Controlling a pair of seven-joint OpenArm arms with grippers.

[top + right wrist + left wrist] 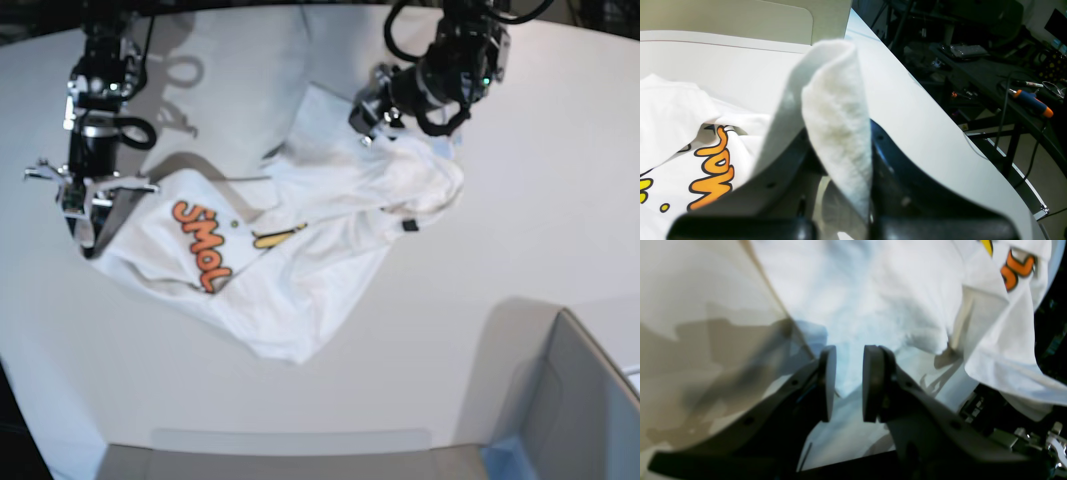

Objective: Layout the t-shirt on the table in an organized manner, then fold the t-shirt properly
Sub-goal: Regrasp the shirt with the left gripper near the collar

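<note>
Layout step in hand; no fold started. The t-shirt is spread loosely across the middle of the table, print side up, rumpled, one long point trailing toward the near edge. Orange letters are seen near the base view's left.

The right gripper is closed on a fold of the shirt: white cloth is pinched between its jaws and stands up above them in the right wrist view. In the base view this arm is at the left, held upright over the shirt's left corner, the corner lifted high off the table.

The left gripper is parted, a clear gap showing between its pads, nothing held between them. Cloth is seen just beyond and below the gap; whether the tips touch it cannot be told. In the base view this arm is at the upper right, bent down over the shirt's far edge near the bunched part.

Judged next: a fresh hold is needed for the left gripper on a far corner or hem, so the shirt can be pulled taut against the right grip and the bunched upper-right part flattened. A single layer should be taken, not a stacked fold. Until it lies flat, folding cannot be begun properly.
</note>
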